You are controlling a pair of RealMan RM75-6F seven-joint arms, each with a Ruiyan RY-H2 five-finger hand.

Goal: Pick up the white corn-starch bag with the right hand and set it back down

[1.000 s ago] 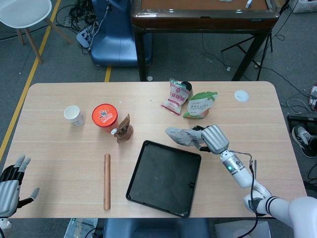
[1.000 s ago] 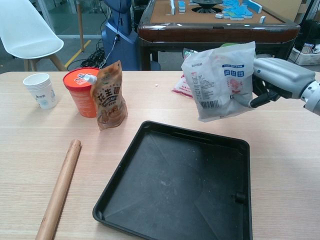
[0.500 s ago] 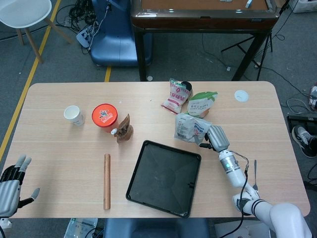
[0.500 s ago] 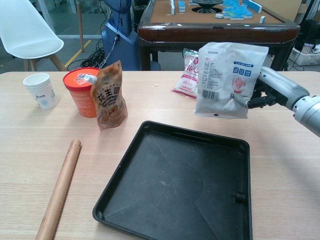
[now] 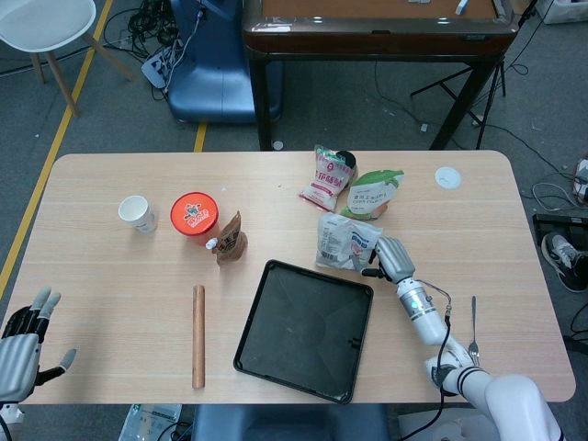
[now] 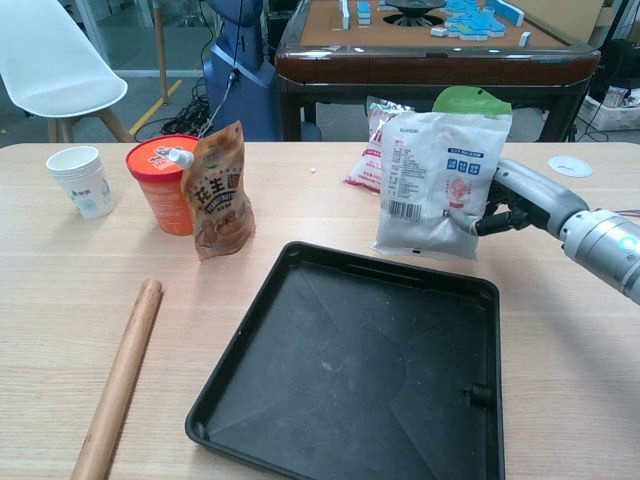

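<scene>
Corn-starch bag (image 6: 440, 185) is standing upright with its long axis running vertically, held at its right edge by the right hand (image 6: 520, 202), whose fingers are curling round that edge while the bag is lying directly to the hand's left. In the head view the same bag (image 5: 346, 243) is sitting just behind the far right corner of the black tray (image 5: 303, 329), with the right hand (image 5: 390, 258) pressing in from the right side. Whether the bag's bottom edge is resting on the table (image 6: 90, 270) or hanging just above it is hard to judge; in the chest view it is appearing very close to the tray's (image 6: 350, 370) far rim. My guess is that setting down is turning on a short lowering and a release, keeping the bag clear of that rim. Fingertips behind the bag are being hidden. The left hand (image 5: 20, 342) is lying open and empty, well apart at the near left corner, partly cut off by the frame.
</scene>
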